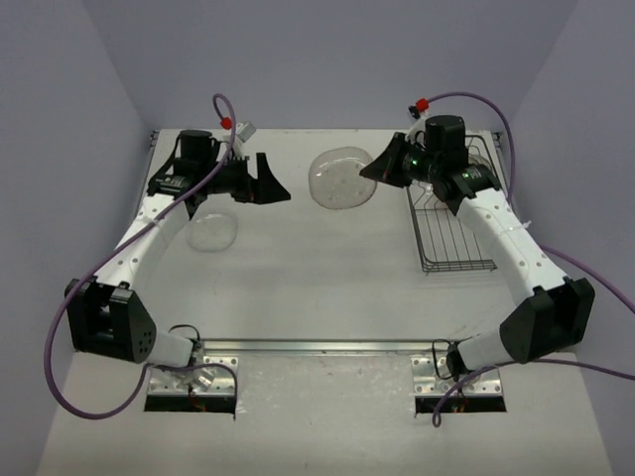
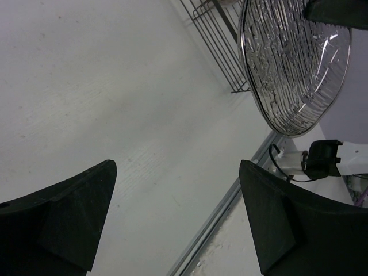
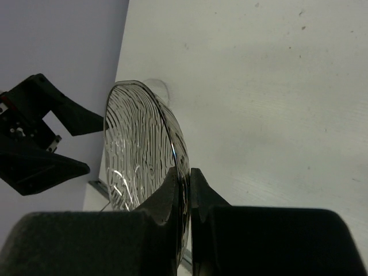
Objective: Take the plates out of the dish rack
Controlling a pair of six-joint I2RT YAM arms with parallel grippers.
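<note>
The right jaws pinch the rim of a plate (image 3: 138, 149), holding it above the tabletop (image 1: 317, 288) near the dish rack (image 1: 451, 238). The left jaws gape empty, facing it. For a likely handover, they should grip the free rim squarely before the right jaws release.

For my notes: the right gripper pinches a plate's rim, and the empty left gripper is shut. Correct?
No: the empty left gripper is open, as the left wrist view shows. The right gripper does pinch the plate by its rim.
</note>
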